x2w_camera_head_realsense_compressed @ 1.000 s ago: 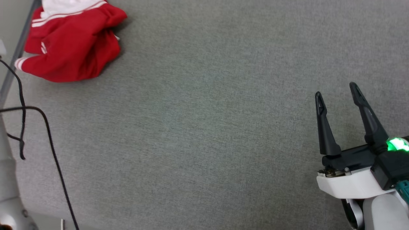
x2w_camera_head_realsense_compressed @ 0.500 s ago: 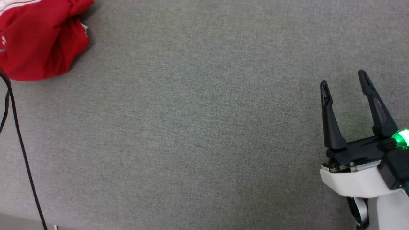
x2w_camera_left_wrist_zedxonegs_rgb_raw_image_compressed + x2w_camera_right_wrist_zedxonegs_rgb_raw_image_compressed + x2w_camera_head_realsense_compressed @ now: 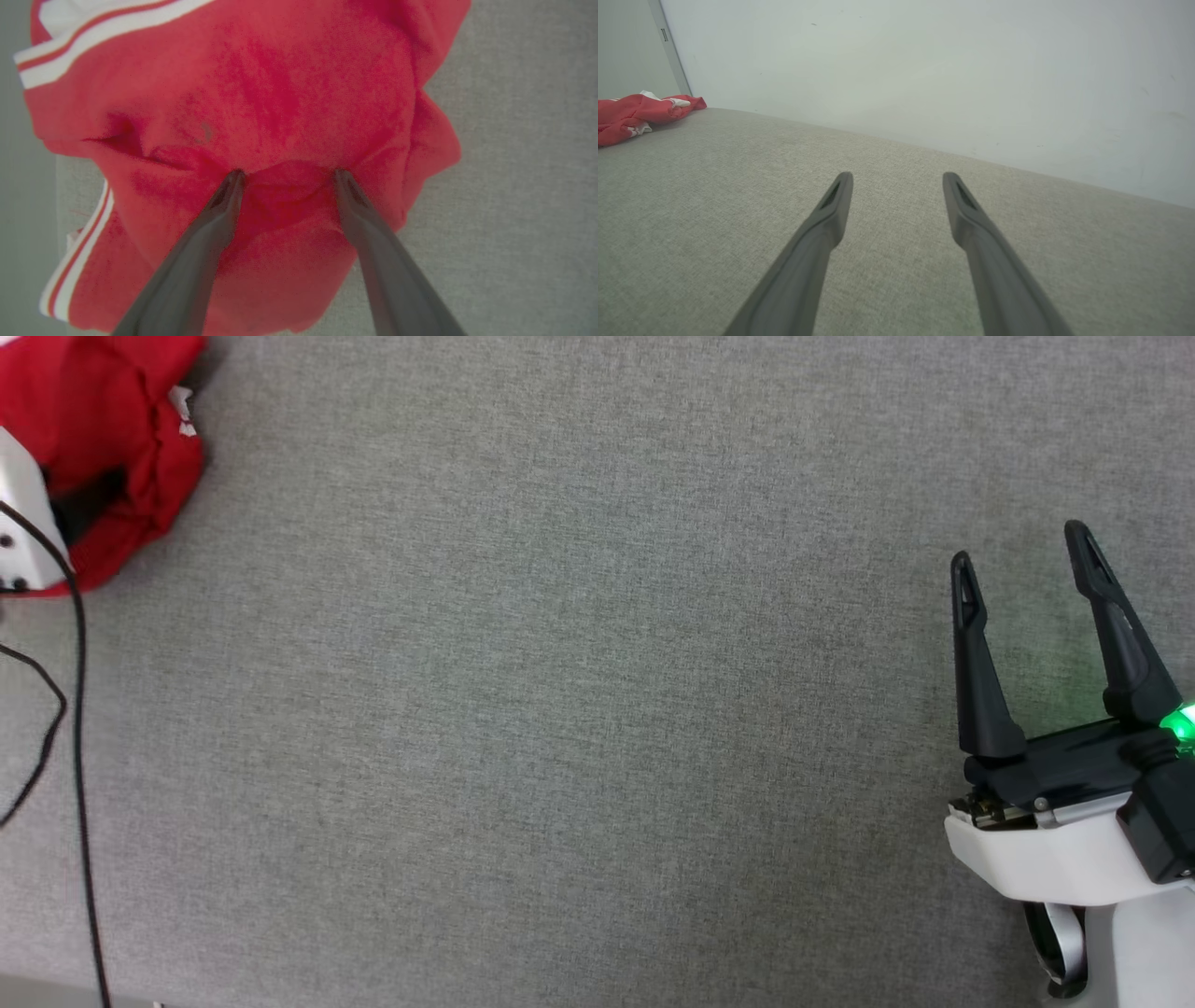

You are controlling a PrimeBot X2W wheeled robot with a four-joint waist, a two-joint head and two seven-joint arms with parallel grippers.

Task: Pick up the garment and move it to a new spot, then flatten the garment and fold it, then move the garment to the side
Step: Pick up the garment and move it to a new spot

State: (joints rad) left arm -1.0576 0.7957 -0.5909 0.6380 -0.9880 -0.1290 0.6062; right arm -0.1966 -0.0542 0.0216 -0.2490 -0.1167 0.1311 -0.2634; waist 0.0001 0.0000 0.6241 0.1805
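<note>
The garment (image 3: 121, 420) lies crumpled at the far left of the grey cloth-covered table (image 3: 560, 709); it is red with red-and-white striped trim. In the left wrist view the garment (image 3: 280, 84) is close up. My left gripper (image 3: 286, 172) stands open, both fingertips pressed into the red fabric with a raised fold between them. The white housing of my left arm (image 3: 21, 518) lies over the garment's edge. My right gripper (image 3: 1019, 546) hovers open at the lower right, far from the garment, with nothing between its fingers (image 3: 831, 219). The right wrist view shows the garment (image 3: 630, 114) at far left.
A black cable (image 3: 79, 756) hangs down the left side of the table. A pale wall (image 3: 924, 70) stands behind the table's far edge. The table's left edge (image 3: 51, 210) runs close beside the garment.
The head camera has swung, so the garment sits further left in the picture. My left arm's white housing has come in over the garment. The right gripper stays open.
</note>
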